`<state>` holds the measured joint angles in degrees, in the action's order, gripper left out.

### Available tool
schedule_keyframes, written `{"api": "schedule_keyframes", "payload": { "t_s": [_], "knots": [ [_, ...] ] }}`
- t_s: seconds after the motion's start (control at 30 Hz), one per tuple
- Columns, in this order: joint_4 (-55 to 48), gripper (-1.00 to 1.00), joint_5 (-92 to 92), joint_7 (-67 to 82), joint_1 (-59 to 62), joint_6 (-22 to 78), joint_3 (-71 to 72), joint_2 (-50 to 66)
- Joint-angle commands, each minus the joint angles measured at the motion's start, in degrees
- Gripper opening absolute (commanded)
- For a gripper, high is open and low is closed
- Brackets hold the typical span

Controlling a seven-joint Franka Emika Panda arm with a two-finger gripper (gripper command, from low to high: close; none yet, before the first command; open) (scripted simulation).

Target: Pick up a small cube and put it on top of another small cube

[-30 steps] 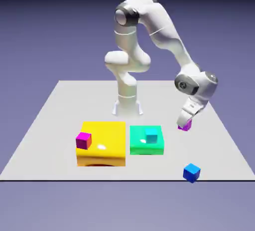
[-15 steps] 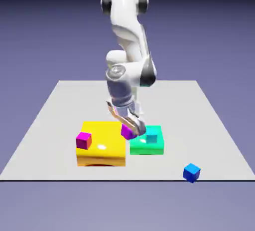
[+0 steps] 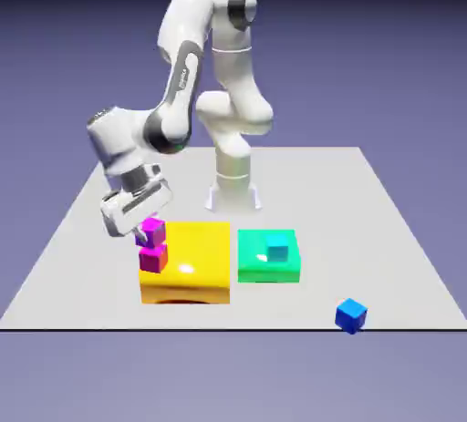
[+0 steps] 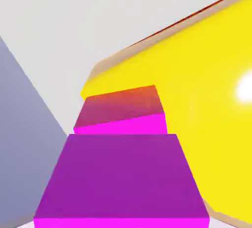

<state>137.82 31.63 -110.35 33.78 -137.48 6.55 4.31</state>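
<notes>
Yellow block (image 3: 196, 261) glossy w/ highlight; cubes matt.

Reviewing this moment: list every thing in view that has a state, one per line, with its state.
purple cube: held just above the pink cube
pink cube: on the yellow block, nothing on it yet
yellow block: flat on the table
cyan cube: on the green block
green block: flat on the table
blue cube: alone on the table
hand: holding the purple cube
</notes>
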Motion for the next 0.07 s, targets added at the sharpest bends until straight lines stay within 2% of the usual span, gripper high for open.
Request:
{"api": "schedule_keyframes", "payload": {
  "t_s": [0.0,0.03],
  "knots": [
    [-0.6,1.00,-1.0,-0.8,0.4,2.5,-0.5,-1.8],
    [-1.3,1.00,-2.1,-1.6,0.8,5.0,-0.9,-3.7]
  ]
}}
